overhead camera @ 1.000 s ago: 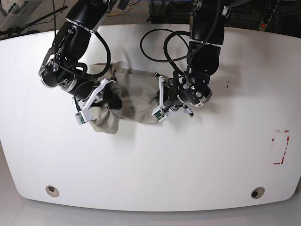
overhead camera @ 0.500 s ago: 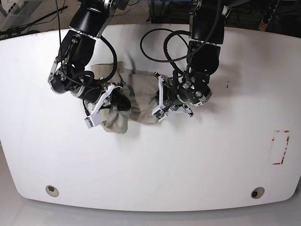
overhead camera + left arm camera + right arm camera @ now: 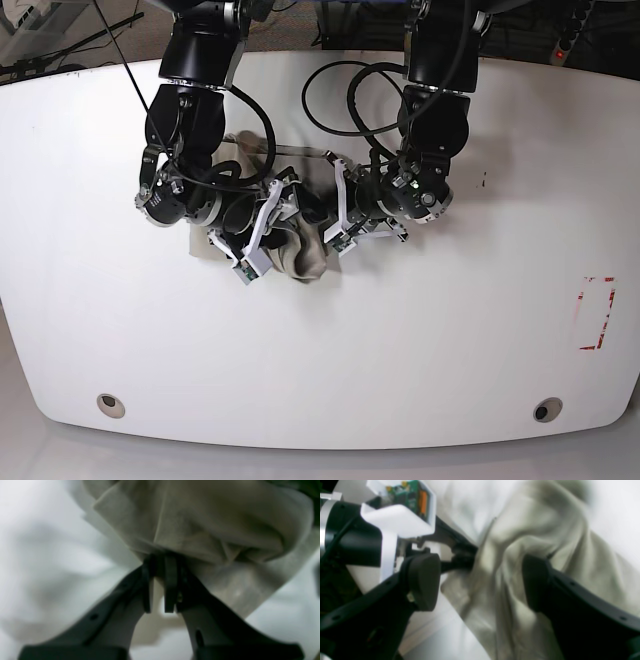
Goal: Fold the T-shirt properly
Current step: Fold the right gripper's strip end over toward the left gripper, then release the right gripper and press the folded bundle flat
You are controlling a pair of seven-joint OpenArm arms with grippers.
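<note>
The white tabletop (image 3: 320,350) carries everything here. Toward its far middle lies the T-shirt (image 3: 300,250), bunched into a small, crumpled beige heap, and the two black arms close in on it from either side.

In the base view the right arm (image 3: 195,130) reaches down on the T-shirt's left side, the left arm (image 3: 435,110) on its right side, with black cables looping above the cloth between them.

The left tool (image 3: 160,585) has its two dark fingers pressed together on a gathered fold at the T-shirt's edge; cloth fans out above the pinch and hangs in soft pleats.

The right tool (image 3: 480,582) has its fingers spread wide, one pad to each side of a ridge of fabric. The cloth runs between them, and whether either pad touches it cannot be told. Just beyond that ridge, the left tool's tips show, biting into the same heap.

A red-marked rectangle (image 3: 596,313) sits well apart from the T-shirt, near the tabletop's right edge.
</note>
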